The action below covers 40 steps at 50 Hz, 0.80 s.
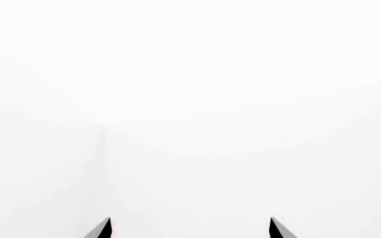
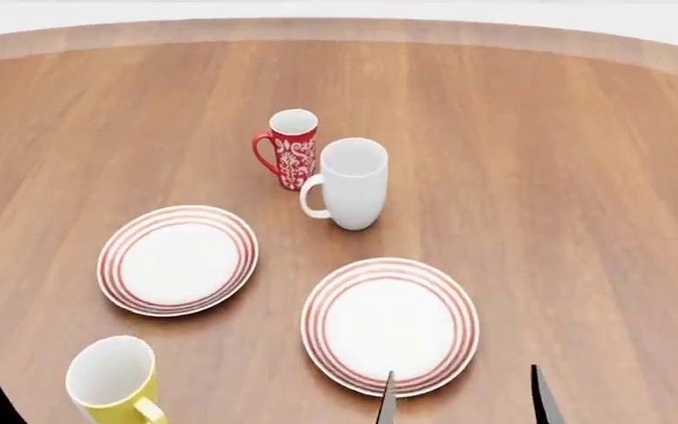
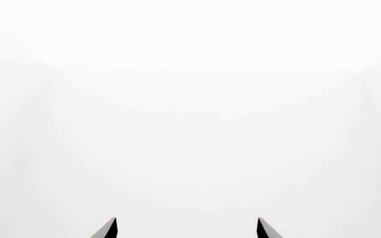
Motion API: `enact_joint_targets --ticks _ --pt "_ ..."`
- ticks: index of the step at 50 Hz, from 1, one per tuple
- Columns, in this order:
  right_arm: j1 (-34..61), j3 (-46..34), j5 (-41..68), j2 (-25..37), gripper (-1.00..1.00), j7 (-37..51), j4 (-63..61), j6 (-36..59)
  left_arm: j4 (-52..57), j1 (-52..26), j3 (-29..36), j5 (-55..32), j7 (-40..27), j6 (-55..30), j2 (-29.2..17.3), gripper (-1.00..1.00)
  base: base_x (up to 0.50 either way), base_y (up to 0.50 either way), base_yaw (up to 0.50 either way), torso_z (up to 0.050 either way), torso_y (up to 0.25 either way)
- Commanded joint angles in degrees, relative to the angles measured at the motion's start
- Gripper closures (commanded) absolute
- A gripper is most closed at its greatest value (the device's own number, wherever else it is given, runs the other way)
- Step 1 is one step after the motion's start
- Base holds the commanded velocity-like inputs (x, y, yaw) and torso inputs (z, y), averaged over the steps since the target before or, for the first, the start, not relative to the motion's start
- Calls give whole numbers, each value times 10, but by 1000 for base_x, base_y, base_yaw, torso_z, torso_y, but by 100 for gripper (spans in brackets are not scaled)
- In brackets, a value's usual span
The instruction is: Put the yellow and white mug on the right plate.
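- The left gripper (image 1: 190,229) shows two dark fingertips spread wide apart with nothing between them; in the head view only one tip shows at the lower left edge.
- The yellow and white mug (image 2: 113,382) stands upright on the wooden table (image 2: 551,177), near that tip, handle toward the camera.
- The left plate (image 2: 177,261) lies flat beyond the mug.
- The red patterned mug (image 2: 290,147) and the white mug (image 2: 352,183) stand close together farther back.
- The right plate (image 2: 390,325) lies bare, well apart from the yellow and white mug.
- The right gripper (image 2: 463,396) hovers at the plate's near edge, jaws wide open, holding nothing.
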Motion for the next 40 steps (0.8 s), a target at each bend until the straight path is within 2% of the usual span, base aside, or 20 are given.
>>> enact_joint_targets --ticks 1,15,27,28,31,32,34,37,40 --pt "0 -2 -19 0 -100 -12 6 -12 5 3 -8 13 0 10 4 -100 500 0 0 0 0" --pt "0 -17 -19 10 -100 -12 5 2 6 4 2 17 -11 10 -4 -100 500 0 0 0 0" --pt "20 -40 -7 27 -100 -37 4 78 14 7 5 25 -23 18 -11 -100 23 0 0 0 0" --pt "23 -43 -8 29 -100 -41 -1 89 14 7 5 26 -24 18 -12 -100 0 0 0 0 0" --pt "49 -78 42 55 -100 -108 -39 218 19 9 5 28 -28 22 -13 -100 0 0 0 0 0" --pt "49 -79 43 56 -100 -108 -40 220 19 9 5 28 -29 21 -14 -100 0 0 0 0 0" --pt "76 -104 53 80 -100 -156 -58 304 23 9 4 29 -31 21 -15 -100 0 0 0 0 0" --pt "99 -116 72 93 -100 -185 -69 369 24 9 5 30 -34 22 -16 -100 0 0 0 0 0" --pt "132 -125 74 94 -100 -202 -50 394 26 10 6 31 -36 22 -17 -100 0 0 0 0 0"
